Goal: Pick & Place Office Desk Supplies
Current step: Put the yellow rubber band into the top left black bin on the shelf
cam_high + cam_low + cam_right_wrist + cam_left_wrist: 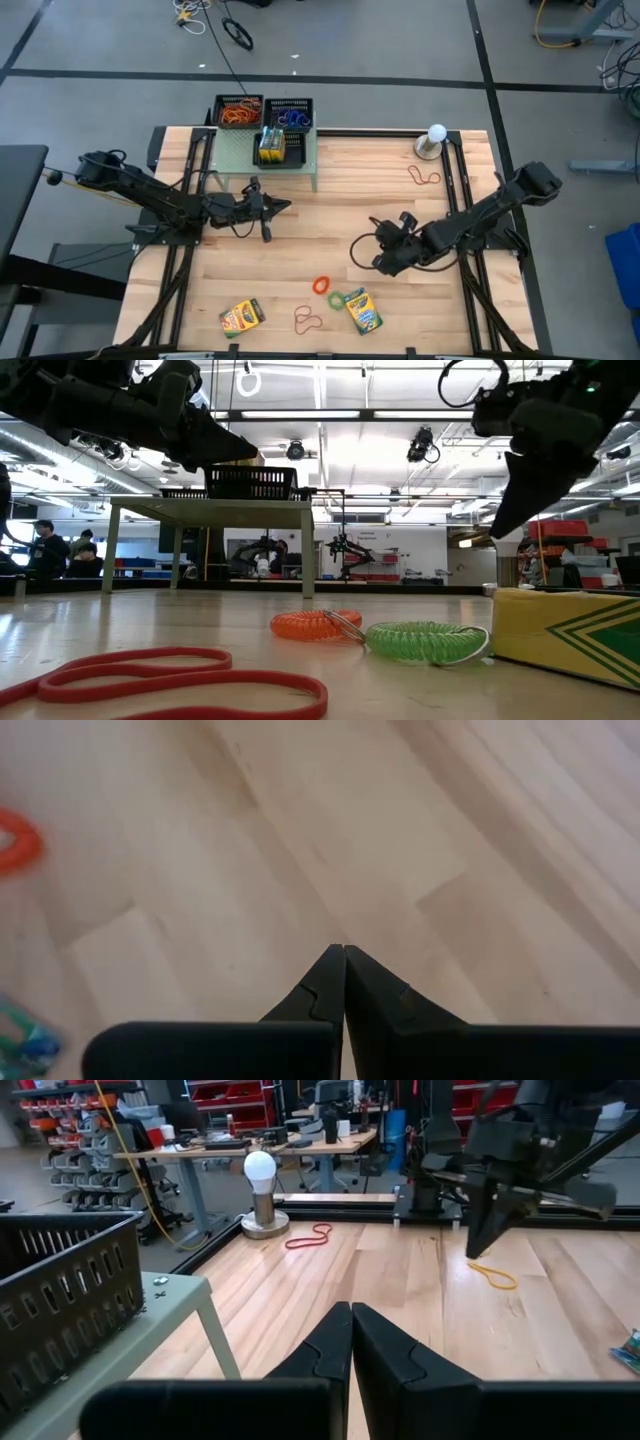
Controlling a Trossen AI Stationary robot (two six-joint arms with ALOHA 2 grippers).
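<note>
1. Now left pincer sits left of centre in the high view, over bare tabletop, fingers pressed together, holding nothing
2. Right pincer sits right of centre, lower, over bare wood, fingers also pressed together and empty
3. Two black mesh trays at top centre: left tray holds orange bands, right tray holds blue bands
4. Pale green shelf just below the trays, carries two crayon boxes standing in a third mesh tray
5. Crayon box lies flat at lower left of centre; another crayon box lies at lower centre-right
6. Orange band and green band lie beside that second box; in the low view both are coiled and touching
7. Red band lies flat at bottom centre, between the two boxes
8. Another red band at upper right, near the white ball on stand
9. Yellow band on the wood under the right arm in the left wrist view
</note>
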